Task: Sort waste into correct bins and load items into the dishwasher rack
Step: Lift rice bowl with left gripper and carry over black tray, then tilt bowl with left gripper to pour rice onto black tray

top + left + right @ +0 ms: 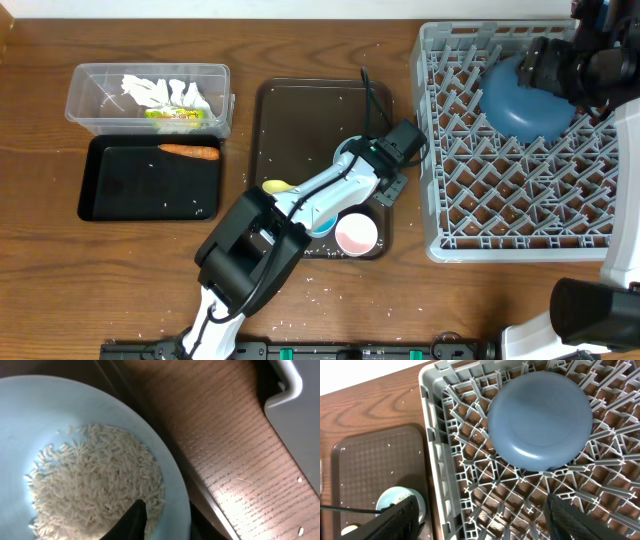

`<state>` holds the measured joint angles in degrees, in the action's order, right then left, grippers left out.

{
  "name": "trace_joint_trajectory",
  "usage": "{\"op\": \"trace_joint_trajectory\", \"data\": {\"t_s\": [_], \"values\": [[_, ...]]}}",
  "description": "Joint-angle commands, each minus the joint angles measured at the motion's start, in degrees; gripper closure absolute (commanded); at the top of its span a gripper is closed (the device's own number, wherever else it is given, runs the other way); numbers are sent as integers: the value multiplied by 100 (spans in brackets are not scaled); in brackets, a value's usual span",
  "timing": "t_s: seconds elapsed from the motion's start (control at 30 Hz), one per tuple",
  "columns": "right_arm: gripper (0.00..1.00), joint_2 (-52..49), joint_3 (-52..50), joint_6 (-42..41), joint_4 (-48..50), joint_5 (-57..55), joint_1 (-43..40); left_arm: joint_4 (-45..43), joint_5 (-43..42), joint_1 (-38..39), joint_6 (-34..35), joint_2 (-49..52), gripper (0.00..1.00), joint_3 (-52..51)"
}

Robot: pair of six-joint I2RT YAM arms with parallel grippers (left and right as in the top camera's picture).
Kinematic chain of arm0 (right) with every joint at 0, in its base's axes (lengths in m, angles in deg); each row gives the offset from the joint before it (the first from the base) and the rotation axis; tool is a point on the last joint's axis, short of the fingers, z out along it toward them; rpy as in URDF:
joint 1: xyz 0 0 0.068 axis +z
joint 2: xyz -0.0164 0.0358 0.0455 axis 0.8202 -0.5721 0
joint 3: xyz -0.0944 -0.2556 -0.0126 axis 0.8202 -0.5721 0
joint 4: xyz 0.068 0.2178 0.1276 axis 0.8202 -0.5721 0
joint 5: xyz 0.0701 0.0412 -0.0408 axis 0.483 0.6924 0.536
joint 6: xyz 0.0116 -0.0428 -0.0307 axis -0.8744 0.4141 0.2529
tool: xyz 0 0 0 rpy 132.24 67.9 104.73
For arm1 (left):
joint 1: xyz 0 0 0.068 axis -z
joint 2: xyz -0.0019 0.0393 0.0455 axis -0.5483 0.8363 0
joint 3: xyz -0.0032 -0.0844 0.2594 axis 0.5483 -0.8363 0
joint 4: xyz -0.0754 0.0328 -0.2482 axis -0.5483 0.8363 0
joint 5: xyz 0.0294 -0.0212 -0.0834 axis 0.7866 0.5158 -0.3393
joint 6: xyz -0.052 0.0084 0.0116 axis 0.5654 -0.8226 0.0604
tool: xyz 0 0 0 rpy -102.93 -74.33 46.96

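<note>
My left gripper [385,170] is over the dark brown serving tray [300,110]. In the left wrist view the left gripper [170,521] is shut on the rim of the pale blue bowl [75,405], one finger inside among the rice [95,480]. The yellow spoon [277,186], pink cup [356,235] and a blue cup [322,222], partly under the arm, are on that tray. My right gripper [485,520] is open and empty above the grey rack [440,240], where the dark-blue bowl [540,420] lies upside down. It also shows in the overhead view [520,100].
The clear tub [90,110] at the back left holds white tissue [155,92] and the yellow-green wrapper [175,116]. The black tray [110,195] in front of it holds the orange stick [188,152]. Loose rice grains dot the serving tray and table front.
</note>
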<state>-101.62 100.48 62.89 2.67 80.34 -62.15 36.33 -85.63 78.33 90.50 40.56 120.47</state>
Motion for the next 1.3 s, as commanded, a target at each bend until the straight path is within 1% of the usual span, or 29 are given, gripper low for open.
{"op": "trace_joint_trajectory", "data": {"t_s": [0.0, 0.07, 0.3, 0.43, 0.57, 0.73, 0.83, 0.93, 1.0, 1.1, 1.27], "values": [[22, -17, 13, 66, -13, -92, -28, -11, 157, -2, -33, 26, 81, 111], [22, -17, 13, 66, -13, -90, -28, 2, 157, -24, 2, -13, 94, 214], [22, -17, 13, 109, -52, -94, -28, 83, 151, -463, 501, -551, 94, 439], [22, -17, 13, 109, -70, -92, -28, 337, 129, -975, 761, -1158, 94, 442], [22, -17, 13, 109, -72, -92, -28, 909, 33, -1670, 1034, -1919, 94, 442], [22, -17, 13, 107, -74, -90, -26, 1777, -693, -2900, 1137, -2793, 94, 439], [22, -17, 13, 107, -116, -92, -26, 2437, -1237, -3786, 1084, -3049, 94, 439], [22, -17, 13, 107, -142, -92, -26, 3001, -2011, -4782, 533, -3032, 94, 391], [22, -17, 13, 107, -136, -92, -26, 3086, -2610, -5401, 212, -2986, 94, 245], [22, -17, 13, 107, -140, -92, -26, 2983, -3495, -6255, -151, -2914, 94, -72], [22, -17, 13, 107, -142, -90, 15, 2590, -4850, -7300, -533, -2649, 94, -540]]}}
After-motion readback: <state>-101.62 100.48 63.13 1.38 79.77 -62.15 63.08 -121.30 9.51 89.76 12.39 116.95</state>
